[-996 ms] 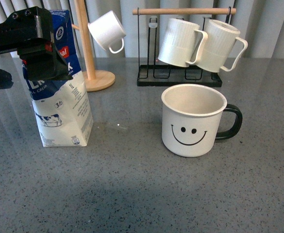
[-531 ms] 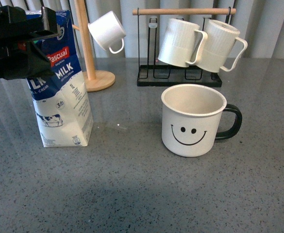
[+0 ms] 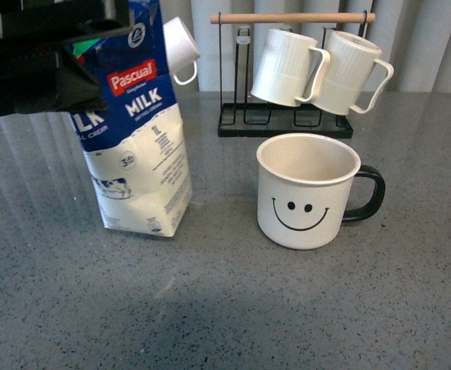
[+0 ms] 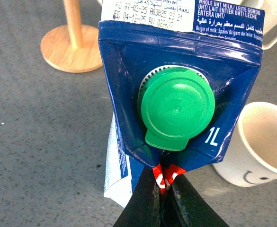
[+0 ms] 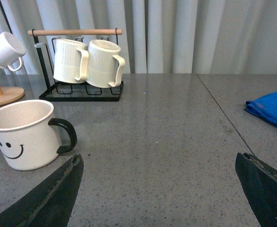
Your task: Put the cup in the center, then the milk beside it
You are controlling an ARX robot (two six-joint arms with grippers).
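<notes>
Over the grey tabletop [image 3: 287,308] the milk [image 3: 144,154] tilts — its top edge clamped between the left jaws.

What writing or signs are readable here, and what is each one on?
"Pascual" and "MILK": front of the milk carton.
"1L": beside its green cap.
"WHOLE UHT MILK / LEITE GORDO": its top flap.
Date stamp and small print on the carton: partly readable, such as "Origin of milk: Spain".
Smiley face, no words: the cup.
</notes>
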